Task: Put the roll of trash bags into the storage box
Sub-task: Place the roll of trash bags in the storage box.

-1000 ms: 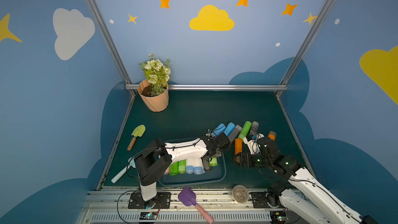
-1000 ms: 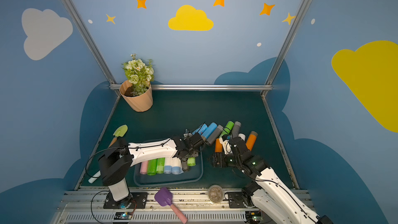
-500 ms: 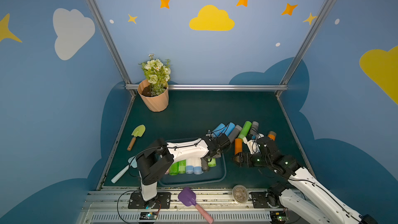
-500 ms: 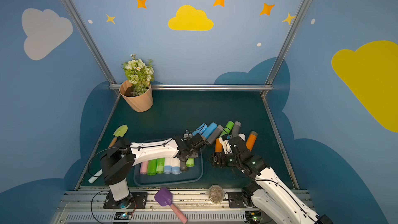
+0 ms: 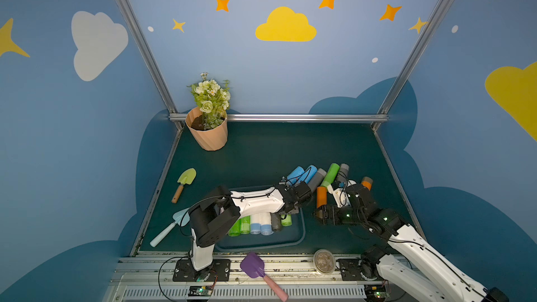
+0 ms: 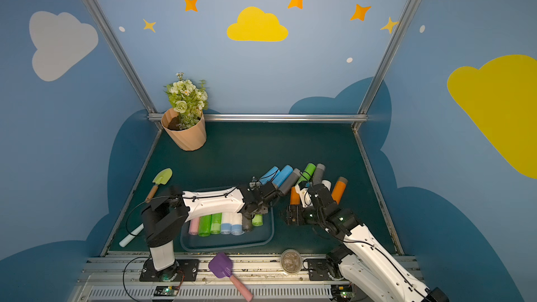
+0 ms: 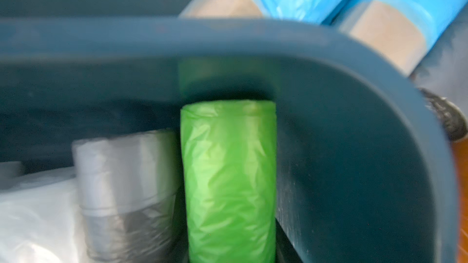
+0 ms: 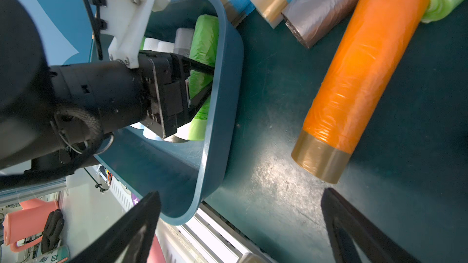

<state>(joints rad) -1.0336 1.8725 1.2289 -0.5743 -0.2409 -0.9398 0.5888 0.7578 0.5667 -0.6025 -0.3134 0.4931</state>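
Observation:
The storage box [image 5: 302, 233] [image 6: 271, 228] is a shallow blue-grey bin at the front of the table, holding a row of several rolls. My left gripper [image 5: 286, 212] [image 6: 255, 212] reaches down into its far right corner. In the right wrist view the left gripper [image 8: 207, 82] is shut on a green roll of trash bags [image 8: 203, 36] that lies against the box wall [image 8: 222, 97]. The left wrist view shows that green roll [image 7: 228, 173] beside a grey roll [image 7: 126, 185]; the fingertips just show at its bottom edge. My right gripper [image 5: 318, 214] [image 8: 240, 196] hovers open over bare table right of the box.
Loose rolls lie behind and right of the box: blue [image 5: 296, 173], grey [image 5: 316, 178], green [image 5: 331, 174] and orange [image 5: 321, 196] [image 8: 359, 77]. A peach flowerpot [image 5: 207, 135] stands back left. A green trowel [image 5: 186, 178] and a pale trowel [image 5: 168, 228] lie left. A purple scoop [image 5: 252, 265] and a round jar [image 5: 324, 261] sit on the front rail.
The left gripper has settled slightly lower into the box corner with the green roll. The right arm has barely moved.

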